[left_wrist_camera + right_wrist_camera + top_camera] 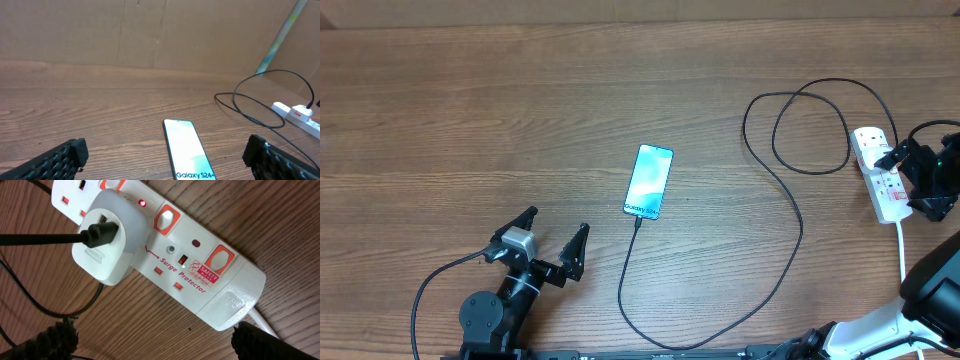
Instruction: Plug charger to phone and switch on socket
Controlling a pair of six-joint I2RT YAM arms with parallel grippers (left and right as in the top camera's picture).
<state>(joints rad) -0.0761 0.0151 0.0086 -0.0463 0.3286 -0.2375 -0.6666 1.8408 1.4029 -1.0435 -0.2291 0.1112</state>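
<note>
The phone [649,181] lies face up mid-table, its light blue screen reading "Galaxy S24" [187,152]. The black charger cable [790,235] runs from the phone's bottom edge in a long loop to a white adapter [107,235] plugged into the white socket strip [880,172]. A small red light [142,203] glows on the strip [200,275]. My left gripper [555,245] is open and empty, near the front edge, below and left of the phone. My right gripper [918,180] is open and empty, right over the strip, fingers either side of its end [155,340].
The strip's white cord [902,250] runs toward the front right edge. Cardboard walls [150,30] stand behind the wooden table [470,120]. The cable loops [810,130] lie left of the strip.
</note>
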